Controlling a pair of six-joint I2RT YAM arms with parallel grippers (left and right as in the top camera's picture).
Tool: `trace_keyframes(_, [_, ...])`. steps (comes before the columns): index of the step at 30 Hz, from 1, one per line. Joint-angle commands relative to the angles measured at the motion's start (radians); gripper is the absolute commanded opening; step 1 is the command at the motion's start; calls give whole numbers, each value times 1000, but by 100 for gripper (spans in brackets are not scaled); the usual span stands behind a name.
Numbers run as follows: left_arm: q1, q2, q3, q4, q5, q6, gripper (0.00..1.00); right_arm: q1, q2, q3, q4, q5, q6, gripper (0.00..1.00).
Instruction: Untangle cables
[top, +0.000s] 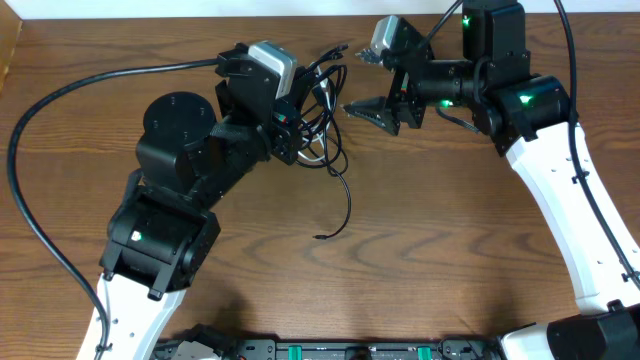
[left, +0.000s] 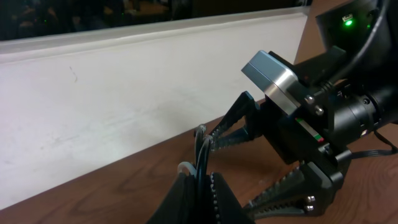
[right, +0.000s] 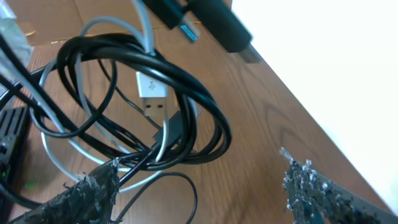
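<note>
The cables (top: 322, 105) are bunched in a loose knot of loops over the far middle of the tabletop (top: 450, 250), lifted high off the wood. The left jaws are closed tight on one side of the bundle, pinching several strands together. A single black tail (top: 345, 200) hangs out of the knot and trails toward the near side, its end hanging in the air.

The right jaws stand wide apart just beside the bundle and hold nothing. In the right wrist view one finger (right: 87, 193) sits right by the lowest black loops; whether it touches them I cannot tell.

That view shows the tangle best. Two or three black loops lie stacked, a white cord (right: 59, 158) threads through them, and its white plug (right: 151, 93) hangs in the middle of the ring. A black plug (right: 214, 25) sticks out beyond the loops.

The cords look light, thin and limp, so they should give no resistance but will sag, spring back and drag their neighbours along. The smooth jacket may slip through a shallow pinch. The plugs are the only stiff parts, and they are likely to snag when drawn through a loop. The soundest hold for the right jaws is probably the white cord just behind its plug, or the plug body itself, pulled away from the left grip.
</note>
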Motion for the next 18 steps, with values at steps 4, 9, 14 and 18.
trace_keyframes(4, [-2,-46,40,13,-1,-56,7,-6,1,17,-4,-47,-92,73])
trace_keyframes(9, [-2,-58,55,12,71,-84,8,-6,1,17,6,-72,-98,69])
trace_keyframes(14, [-2,-54,55,8,104,-114,7,-6,1,17,28,-93,-98,69])
trace_keyframes(18, [-2,-54,55,7,103,-132,7,-6,1,17,58,-105,-98,62])
